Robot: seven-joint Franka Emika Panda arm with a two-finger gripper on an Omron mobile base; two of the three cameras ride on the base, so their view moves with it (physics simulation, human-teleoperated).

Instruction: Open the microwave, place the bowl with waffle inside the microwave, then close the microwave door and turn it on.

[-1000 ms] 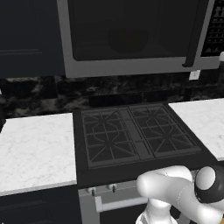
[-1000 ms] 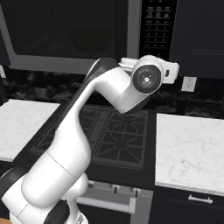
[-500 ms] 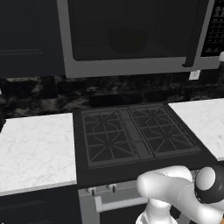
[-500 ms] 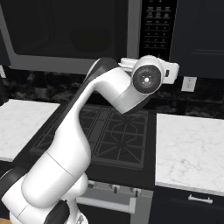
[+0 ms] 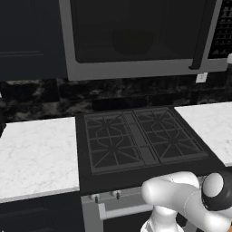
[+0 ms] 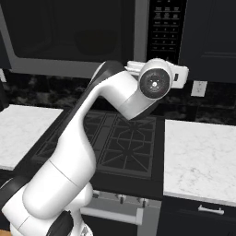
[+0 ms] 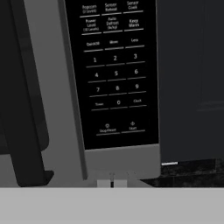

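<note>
The microwave [image 5: 136,69] hangs above the stove with its door [image 5: 136,27] closed, the dark bar handle [image 5: 201,36] at the door's right side. A dim round shape [image 5: 132,41] shows behind the tinted window; I cannot make out the bowl or the waffle in it. The hand [image 6: 156,83] is raised in front of the black button panel [image 6: 167,27]. In the hand view the panel [image 7: 113,70] is close ahead, with the Start key [image 7: 132,126] near its lower right. My gripper [image 7: 112,183] sits just below the panel, its tips together and holding nothing.
A black gas stove [image 5: 140,140] lies under the microwave, with white marble counters to its left [image 5: 36,149] and right [image 6: 203,152]. Dark cabinets [image 6: 212,37] flank the microwave. A wall outlet [image 6: 198,88] is right of the hand.
</note>
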